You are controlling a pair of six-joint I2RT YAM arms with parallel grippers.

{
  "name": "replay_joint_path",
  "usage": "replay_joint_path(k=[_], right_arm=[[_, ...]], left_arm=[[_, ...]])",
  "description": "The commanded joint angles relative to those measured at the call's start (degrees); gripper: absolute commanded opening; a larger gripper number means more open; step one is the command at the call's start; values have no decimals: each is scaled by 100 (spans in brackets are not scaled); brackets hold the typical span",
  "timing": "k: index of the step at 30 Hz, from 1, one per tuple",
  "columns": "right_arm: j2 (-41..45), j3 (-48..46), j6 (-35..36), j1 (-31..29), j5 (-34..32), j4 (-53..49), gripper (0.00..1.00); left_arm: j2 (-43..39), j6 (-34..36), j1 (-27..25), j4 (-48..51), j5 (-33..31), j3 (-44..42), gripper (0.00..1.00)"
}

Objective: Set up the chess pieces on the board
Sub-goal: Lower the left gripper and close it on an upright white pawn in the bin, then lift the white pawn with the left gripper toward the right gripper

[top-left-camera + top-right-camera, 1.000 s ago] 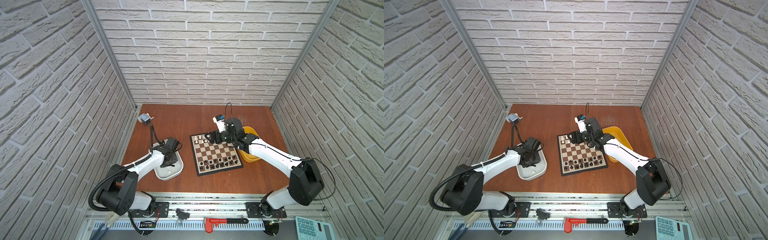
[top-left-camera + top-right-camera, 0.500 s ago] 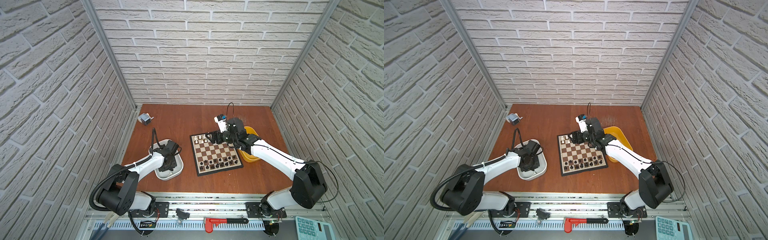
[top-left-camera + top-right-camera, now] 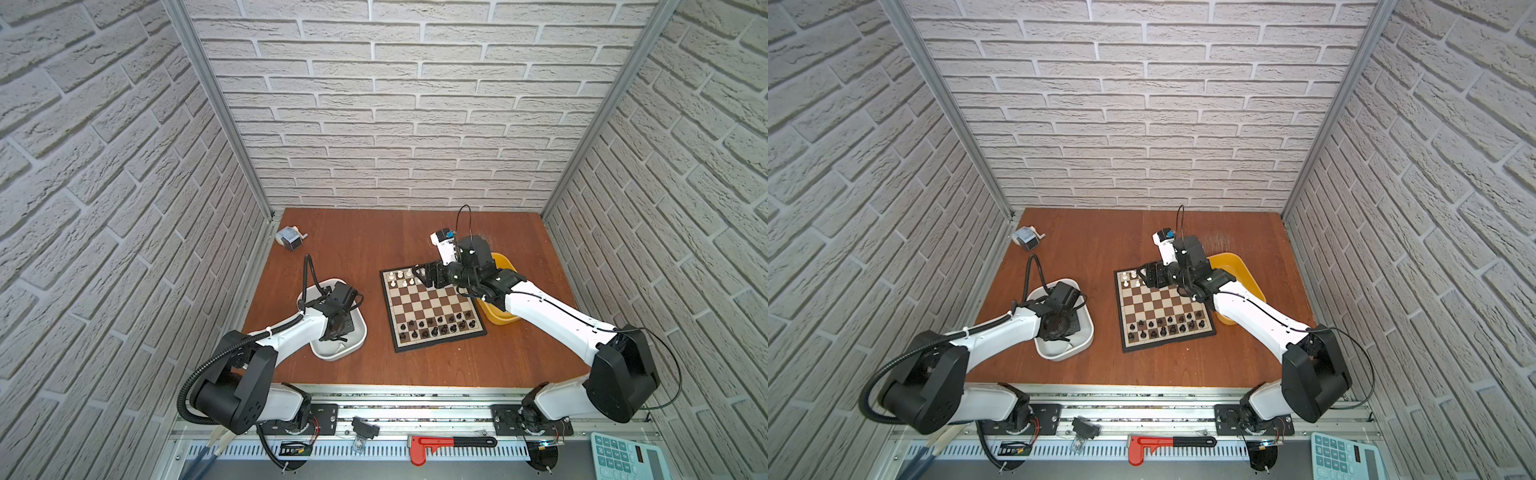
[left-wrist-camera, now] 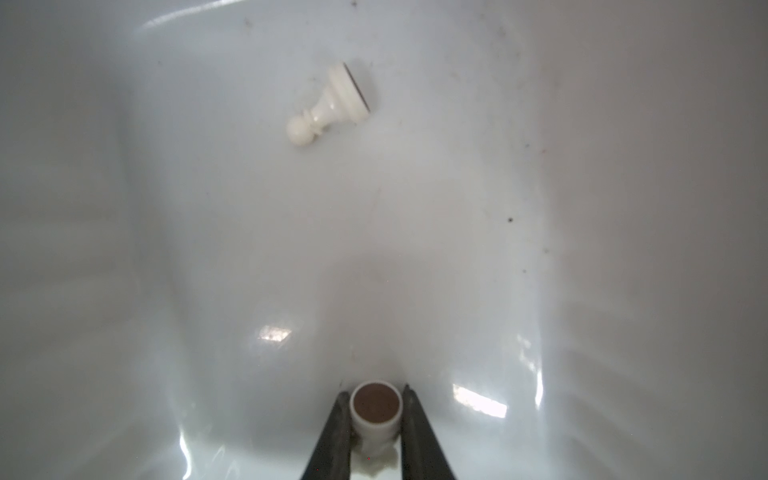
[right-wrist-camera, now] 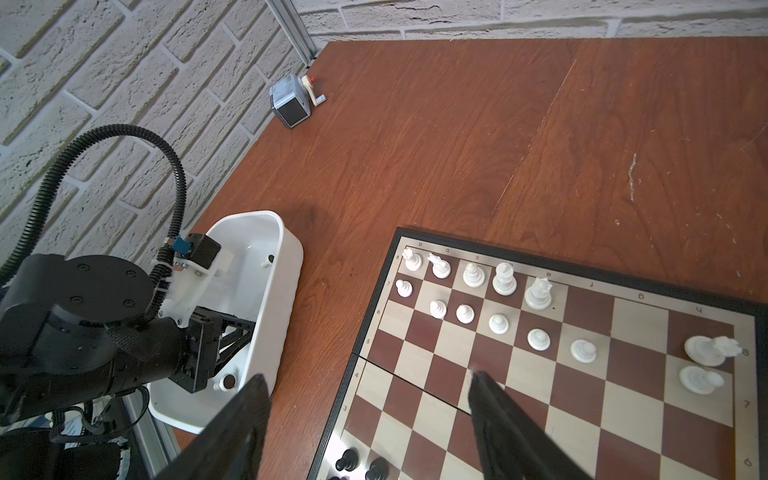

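The board (image 3: 436, 297) (image 3: 1163, 307) lies mid-table. White chess pieces (image 3: 401, 276) (image 5: 503, 280) fill part of its far rows, black ones (image 3: 436, 326) its near rows. My left gripper (image 4: 376, 395) is down inside the white tub (image 3: 357, 336) (image 3: 1084, 340). It is shut on a white chess piece (image 4: 376, 409) whose brown felt base faces the camera. A white pawn (image 4: 328, 106) lies on its side farther along the tub floor. My right gripper (image 3: 424, 276) (image 5: 368, 378) hovers open over the board's far edge, holding nothing.
A yellow tub (image 3: 505, 318) (image 3: 1237, 266) sits just right of the board, under the right arm. A grey pencil sharpener (image 3: 289, 239) (image 5: 291, 102) stands at the far left corner. Brick walls close in three sides.
The left gripper has sunk a little deeper into the white tub and its jaws have closed on a white piece. The right arm has hardly moved.
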State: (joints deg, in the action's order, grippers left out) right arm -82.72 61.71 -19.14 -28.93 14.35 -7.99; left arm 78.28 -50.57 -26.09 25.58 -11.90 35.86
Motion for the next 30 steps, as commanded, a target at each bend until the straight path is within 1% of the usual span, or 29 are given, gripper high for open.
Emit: replay_joint_path(k=[1, 5, 11, 15, 18, 20, 23, 26, 28, 30], right_arm=[[116, -37, -47, 11, 92, 222, 76], [25, -36, -46, 10, 243, 349, 76], [48, -171, -168, 11, 601, 744, 77], [45, -379, -333, -20, 1028, 1193, 77], [5, -539, -438, -104, 1188, 1607, 78], [-105, -557, -600, -141, 1403, 1934, 77], [-301, -574, -927, -246, 1637, 2572, 77], [-476, -431, -996, -428, 1569, 2935, 76], [-636, -318, -967, -560, 1500, 3129, 76], [-881, -136, -918, -651, 1471, 3134, 74]], left_arm=[[43, -34, -30, -78, 21, -212, 15], [-132, -143, -3, -114, 71, 36, 13], [-752, -622, 366, -66, 638, 717, 10], [-1007, -1262, 421, -52, 567, 1415, 11], [-940, -1879, 440, -213, 716, 1887, 11], [-864, -2289, 347, -365, 725, 2106, 12], [-809, -2765, 147, -947, 822, 2177, 12], [-704, -3108, -50, -1080, 783, 2267, 12], [-633, -3336, -152, -1239, 884, 2244, 12], [-586, -3486, -265, -1271, 854, 2260, 12]])
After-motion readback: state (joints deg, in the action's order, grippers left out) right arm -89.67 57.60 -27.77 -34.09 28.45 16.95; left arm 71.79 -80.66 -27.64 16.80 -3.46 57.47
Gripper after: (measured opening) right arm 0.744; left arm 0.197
